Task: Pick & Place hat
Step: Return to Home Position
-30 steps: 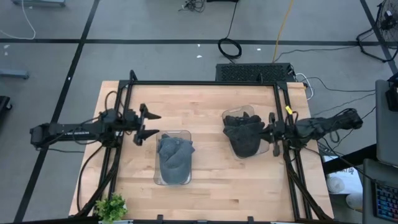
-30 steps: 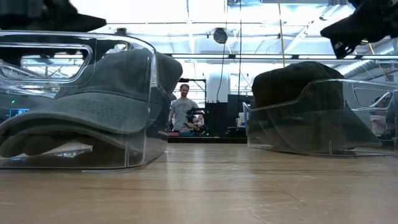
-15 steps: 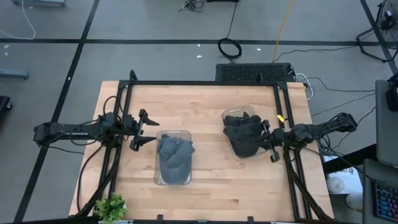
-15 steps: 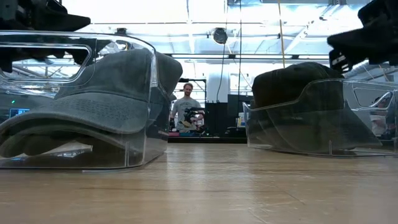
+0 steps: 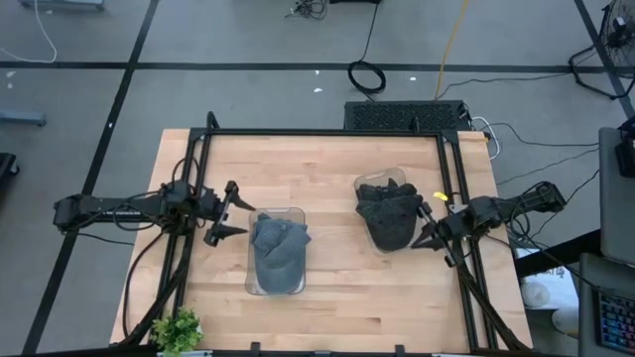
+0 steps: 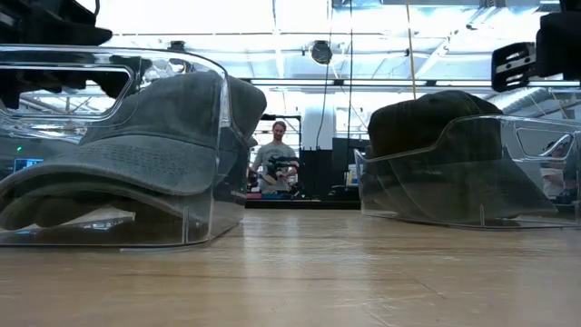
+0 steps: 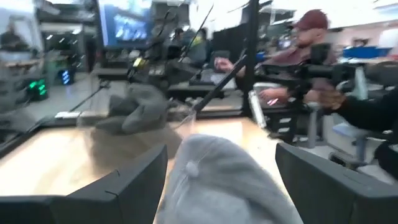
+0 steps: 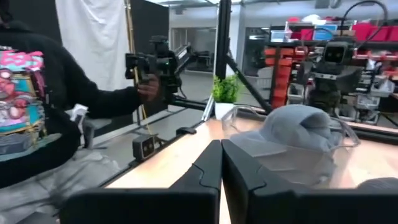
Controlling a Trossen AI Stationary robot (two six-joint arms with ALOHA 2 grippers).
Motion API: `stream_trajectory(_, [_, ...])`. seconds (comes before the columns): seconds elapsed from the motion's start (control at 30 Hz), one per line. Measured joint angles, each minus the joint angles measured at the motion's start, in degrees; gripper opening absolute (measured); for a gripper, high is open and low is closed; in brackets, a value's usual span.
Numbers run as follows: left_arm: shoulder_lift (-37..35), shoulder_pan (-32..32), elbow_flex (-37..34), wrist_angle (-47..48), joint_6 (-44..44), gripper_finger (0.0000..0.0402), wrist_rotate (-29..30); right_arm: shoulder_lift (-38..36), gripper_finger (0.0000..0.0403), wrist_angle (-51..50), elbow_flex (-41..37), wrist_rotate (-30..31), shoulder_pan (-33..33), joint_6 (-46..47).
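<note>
A grey hat (image 5: 278,248) lies in a clear tray (image 5: 295,213) left of the table's middle, its brim toward the near edge. A dark hat (image 5: 389,213) lies in a second clear tray (image 5: 397,177) on the right. My left gripper (image 5: 236,210) stands open just left of the grey hat's tray and points level at it; in its wrist view the grey hat (image 7: 217,180) shows between the fingers, close by. My right gripper (image 5: 421,241) is shut, beside the dark hat's tray at the table's right edge. Neither gripper touches anything.
A black frame (image 5: 327,132) runs round the table. A small green plant (image 5: 179,330) stands at the near left corner. A person (image 8: 37,106) stands beyond the table with a hand-held device, and another person (image 6: 277,159) stands far back in the room.
My right gripper has sunk beside the dark hat's tray, turned about and tipped toward level, staying shut. My left gripper has sunk slightly and shifted a little toward the near edge, still open. Both hats lie unmoved in their trays.
</note>
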State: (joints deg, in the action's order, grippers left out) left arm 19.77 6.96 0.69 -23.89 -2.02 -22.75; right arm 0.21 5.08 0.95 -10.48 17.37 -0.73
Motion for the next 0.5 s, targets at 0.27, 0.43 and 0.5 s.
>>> stream_trajectory(0.27, [0.02,0.02,0.00,0.12,-2.83,0.0306,7.56,-0.02,0.0000,3.19,-0.07,6.10,-0.02,0.97])
stream_trajectory(0.43, [0.02,0.02,0.00,0.97,-4.56,0.0306,8.05,0.12,0.0000,1.70,-0.09,5.99,-0.02,1.33])
stream_trajectory(0.5, [0.02,0.02,0.00,1.31,-4.32,0.0306,8.05,0.48,0.0000,0.75,-0.09,5.99,-0.02,4.20])
